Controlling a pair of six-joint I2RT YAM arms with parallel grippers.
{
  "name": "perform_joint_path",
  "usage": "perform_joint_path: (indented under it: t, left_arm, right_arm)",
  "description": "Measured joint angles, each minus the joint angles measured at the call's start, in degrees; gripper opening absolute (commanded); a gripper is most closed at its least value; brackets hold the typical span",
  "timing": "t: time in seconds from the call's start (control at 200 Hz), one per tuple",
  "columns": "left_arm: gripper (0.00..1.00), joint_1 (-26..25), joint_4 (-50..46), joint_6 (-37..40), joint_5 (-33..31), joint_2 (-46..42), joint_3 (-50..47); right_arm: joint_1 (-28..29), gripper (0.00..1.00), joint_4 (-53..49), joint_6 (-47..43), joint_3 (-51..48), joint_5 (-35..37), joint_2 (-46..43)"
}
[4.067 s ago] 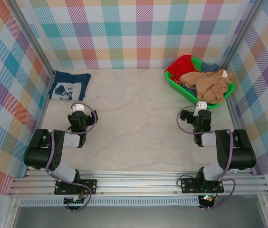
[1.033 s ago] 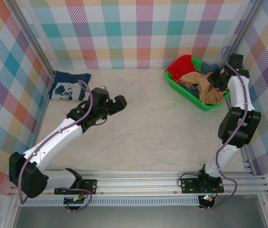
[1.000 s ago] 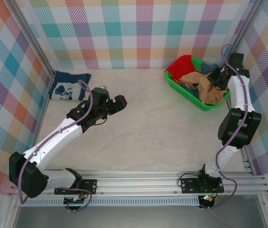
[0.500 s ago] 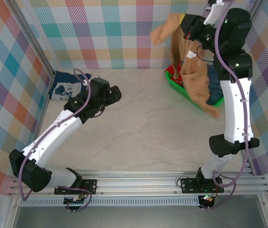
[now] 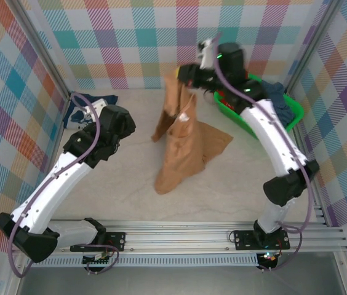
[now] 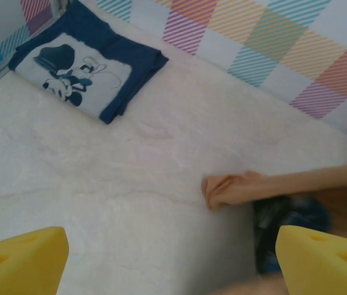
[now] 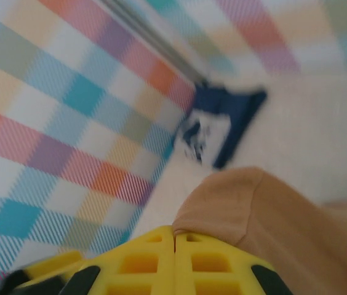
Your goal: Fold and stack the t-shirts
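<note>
Laying-out step. Your right gripper (image 5: 184,74), pinched shut on the soft tan-orange cloth t-shirt (image 5: 183,147), hangs it mid-table with the hem touching down. Your left gripper (image 6: 172,261) is spread; next, likely catch the dangling sleeve (image 6: 235,189).

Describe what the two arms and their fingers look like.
Both the left arm and right arm have white tube-shaped links joined by black rounded joints, with a purple cable looping along each. The left fingers are yellow wedges; the right fingers are yellow with a grid of square recesses.
</note>
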Motion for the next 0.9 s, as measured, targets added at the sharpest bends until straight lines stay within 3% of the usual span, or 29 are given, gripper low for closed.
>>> perform_joint_path:
  t: [0.14, 0.23, 0.3, 0.4, 0.505, 0.695, 0.785, 0.9]
  left_arm:
    - [0.79, 0.00, -2.08, -2.49, 1.49, -3.26, -6.27]
    - [0.78, 0.07, -2.47, -3.54, 4.70, -4.57, -9.97]
    - [0.75, 0.11, -2.40, -4.11, 8.39, -4.94, -12.37]
    - [0.68, 0.11, -1.88, -5.46, 13.84, -4.87, -16.24]
    - [0.66, 0.11, -0.66, -7.10, 19.67, -4.81, -22.03]
    - [0.59, 0.11, 6.62, -10.23, 31.47, 0.31, -31.98]
    - [0.59, 0.02, 11.23, -11.28, 35.87, 6.16, -34.18]
    - [0.55, -0.22, 16.02, -11.39, 39.36, 13.64, -34.25]
  right_arm:
    - [4.59, 0.37, -3.98, 1.53, 6.86, -4.74, 17.66]
    - [6.38, 0.52, -7.48, 1.33, 9.55, -5.73, 24.44]
    - [7.50, 0.57, -8.74, 1.07, 7.28, -5.44, 24.63]
    - [7.26, 0.57, -7.91, 0.98, 1.03, -3.45, 19.56]
    - [4.39, 0.56, -4.17, 1.14, -11.06, 0.26, 7.93]
    - [-9.51, 0.49, 2.64, 3.50, -35.58, 5.99, -14.32]
    - [-15.91, 0.46, 3.21, 3.76, -43.78, 7.91, -17.35]
    - [-17.79, 0.44, 2.51, 2.91, -51.01, 9.25, -16.57]
